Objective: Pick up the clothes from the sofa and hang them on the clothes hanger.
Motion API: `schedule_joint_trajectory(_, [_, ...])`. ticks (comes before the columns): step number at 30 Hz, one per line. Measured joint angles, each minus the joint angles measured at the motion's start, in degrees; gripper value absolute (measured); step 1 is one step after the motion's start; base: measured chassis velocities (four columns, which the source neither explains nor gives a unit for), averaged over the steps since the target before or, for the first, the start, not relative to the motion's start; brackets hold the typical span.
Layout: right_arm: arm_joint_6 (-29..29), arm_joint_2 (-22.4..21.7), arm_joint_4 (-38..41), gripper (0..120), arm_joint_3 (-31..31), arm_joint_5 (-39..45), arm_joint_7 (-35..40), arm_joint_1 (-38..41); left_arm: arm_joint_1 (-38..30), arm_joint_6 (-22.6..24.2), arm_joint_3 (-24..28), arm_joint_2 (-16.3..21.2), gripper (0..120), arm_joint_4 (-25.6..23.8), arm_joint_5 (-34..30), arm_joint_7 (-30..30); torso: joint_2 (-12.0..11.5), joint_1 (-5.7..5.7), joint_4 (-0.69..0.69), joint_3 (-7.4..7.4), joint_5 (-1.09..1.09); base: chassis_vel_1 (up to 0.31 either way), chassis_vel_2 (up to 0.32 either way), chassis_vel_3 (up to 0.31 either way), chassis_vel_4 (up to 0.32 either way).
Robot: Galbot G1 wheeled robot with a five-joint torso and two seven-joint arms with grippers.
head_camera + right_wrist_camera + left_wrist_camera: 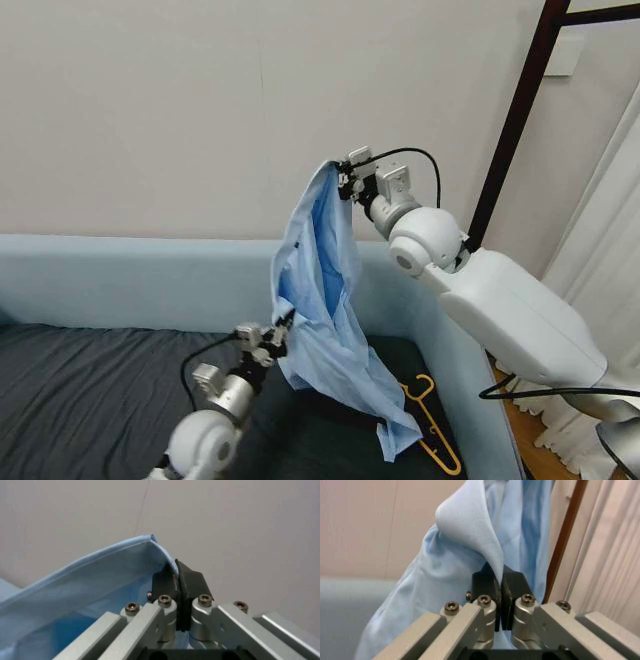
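A light blue shirt (325, 290) hangs in the air above the right end of the sofa. My right gripper (342, 181) is shut on its top edge, high in front of the wall. In the right wrist view the pads pinch the shirt's hem (120, 562). My left gripper (285, 325) is shut on a fold at the shirt's lower left side, just above the seat. The left wrist view shows that fold of shirt (470, 528) rising from between the black pads (485, 587). A yellow clothes hanger (432, 432) lies on the seat under the shirt's tail.
The dark grey seat (90, 390) is ringed by the sofa's pale blue back and arm (130, 280). A dark wooden rack post (510, 130) stands behind the sofa's right end, with a white curtain (610, 250) beyond it.
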Motion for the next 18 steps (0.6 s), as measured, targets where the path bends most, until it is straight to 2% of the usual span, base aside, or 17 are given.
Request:
schedule_joint_trajectory(2, [-0.5,-0.9,0.6,0,0.2,0.0,1.0,0.1,-1.7,0.0,-1.4,5.1,0,-1.8,-1.7,0.5,0.0,0.00,-0.01,0.00,-0.01,0.000,0.000,0.000,0.000])
schedule_joint_trajectory(4, [-0.7,-1.1,0.8,0,0.3,0.0,1.3,0.1,-2.3,0.1,-1.6,6.3,0,-2.2,-2.2,0.5,0.0,0.00,-0.02,0.00,0.00,0.000,0.000,0.000,0.000])
schedule_joint_trajectory(7, [-1.3,-2.0,2.5,0,1.3,1.1,2.3,0.4,-6.7,0.7,-3.2,14.1,0,-2.9,-6.3,0.7,0.0,0.00,-0.02,0.00,0.00,0.000,0.000,0.000,0.000])
schedule_joint_trajectory(8, [-1.3,-2.0,2.5,0,1.3,1.1,2.3,0.4,-6.7,0.7,-3.2,14.1,0,-2.9,-6.3,0.7,0.0,0.00,-0.02,0.00,0.00,0.000,0.000,0.000,0.000])
schedule_joint_trajectory(12, [-0.8,-4.3,5.5,0,2.8,4.4,1.8,2.0,-13.0,1.5,-3.9,22.5,0,-2.7,-11.7,0.8,0.0,0.00,0.00,0.01,0.00,0.000,0.000,0.000,0.000])
schedule_joint_trajectory(13, [-0.8,-4.3,5.5,0,2.8,4.4,1.8,2.0,-13.0,1.5,-3.9,22.5,0,-2.7,-11.7,0.8,0.0,0.00,0.00,0.01,0.00,0.000,0.000,0.000,0.000])
schedule_joint_trajectory(16, [-2.0,-6.8,7.7,0,4.8,5.9,0.5,2.8,-16.8,2.4,-4.3,26.2,0,-2.3,-14.0,0.8,0.0,0.00,-0.02,0.00,0.01,0.000,0.000,0.000,0.000])
schedule_joint_trajectory(18, [-4.7,-10.9,10.3,0,5.1,6.0,-3.7,2.0,-16.4,2.9,-4.8,28.1,0,-2.2,-14.0,0.7,0.0,0.00,-0.01,0.00,0.01,0.000,0.000,0.000,0.000])
